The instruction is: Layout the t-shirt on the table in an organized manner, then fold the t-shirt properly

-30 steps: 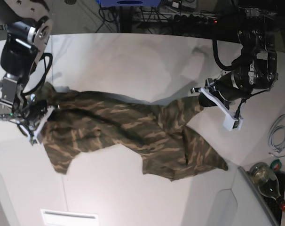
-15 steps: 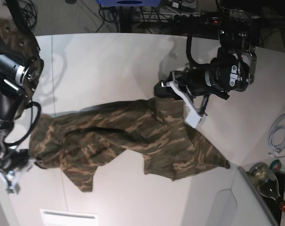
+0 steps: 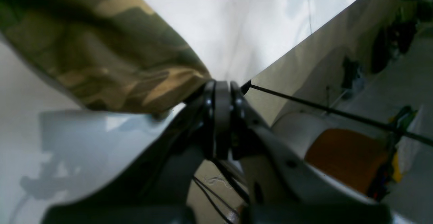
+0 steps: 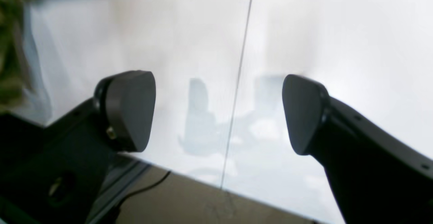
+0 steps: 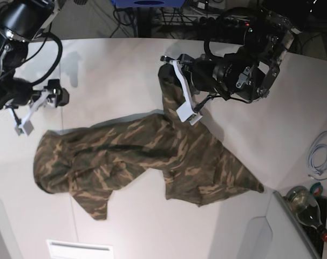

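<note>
The shirt (image 5: 147,159) lay bunched and creased across the middle of the table (image 5: 115,65), one end piled toward the left edge, the other trailing toward the lower right corner. It was not yet spread flat, so the layout was unfinished and I judged that no fold had begun. The left gripper (image 5: 171,70) was clamped on a pinch of cloth, lifting it toward the far edge. The right gripper (image 5: 31,105) hung with its jaws apart and nothing in them, just beside the shirt's left end. A cable (image 5: 320,156) and a bottle (image 5: 309,208) sat off the right edge, clear of the work.
</note>
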Available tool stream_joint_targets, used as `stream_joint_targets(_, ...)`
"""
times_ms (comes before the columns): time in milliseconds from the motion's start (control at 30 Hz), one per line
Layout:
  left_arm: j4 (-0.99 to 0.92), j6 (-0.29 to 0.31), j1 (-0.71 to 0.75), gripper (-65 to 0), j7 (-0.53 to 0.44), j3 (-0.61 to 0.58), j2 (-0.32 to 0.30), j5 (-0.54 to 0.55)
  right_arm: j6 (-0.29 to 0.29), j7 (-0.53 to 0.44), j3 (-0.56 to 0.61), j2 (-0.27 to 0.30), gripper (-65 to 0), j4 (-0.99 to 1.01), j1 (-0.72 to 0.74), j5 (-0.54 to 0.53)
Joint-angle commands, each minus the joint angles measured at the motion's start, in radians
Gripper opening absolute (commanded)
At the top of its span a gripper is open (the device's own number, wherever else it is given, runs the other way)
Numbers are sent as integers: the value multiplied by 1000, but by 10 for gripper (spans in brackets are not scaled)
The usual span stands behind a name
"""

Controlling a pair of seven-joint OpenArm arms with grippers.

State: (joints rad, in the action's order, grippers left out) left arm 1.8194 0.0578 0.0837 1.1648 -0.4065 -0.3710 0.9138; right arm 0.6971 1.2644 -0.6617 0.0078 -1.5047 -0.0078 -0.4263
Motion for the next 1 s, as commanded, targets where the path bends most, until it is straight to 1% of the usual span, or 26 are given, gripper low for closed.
stream_joint_targets(0,19,49,-8,-650,-10,7,-1,24,1,-25,-10,14,-114,-6,27,-26)
stream_joint_targets(67,19,158,-15,-650,-12,31,20,24,1,-44,-11,16,-114,14,24,-26)
stream_joint_targets(100,19,201,-20,-650,-12,50,53,24,1,-59,-11,19,-114,16,22,-24)
stream_joint_targets(200,16,253,-66,-650,-10,80,148,23,1,-81,-11,22,-114,17,6,-24)
stream_joint_targets(333,12,327,-189,-650,-10,83,260,23,1,-79,-11,22,-114,19,-7,-23)
stream_joint_targets(467,12,333,-322,-650,-10,90,329,23,1,-75,-11,22,-114,11,-28,-23)
stream_joint_targets(600,9,333,-410,-650,-10,100,349,23,1,-78,-11,19,-114,-7,-64,-23)
stream_joint_targets(733,6,334,-439,-650,-12,228,373,24,1,-79,-11,14,-114,-32,-88,-29)
stream_joint_targets(800,-20,334,-451,-650,-12,306,376,24,1,-79,-11,14,-114,-32,-90,-29)
stream_joint_targets(900,-77,336,-450,-650,-12,370,369,21,1,-78,-3,14,-114,-32,-90,-29)
stream_joint_targets(967,-114,336,-445,-650,-12,396,336,17,1,-78,0,10,-114,-32,-90,-29)
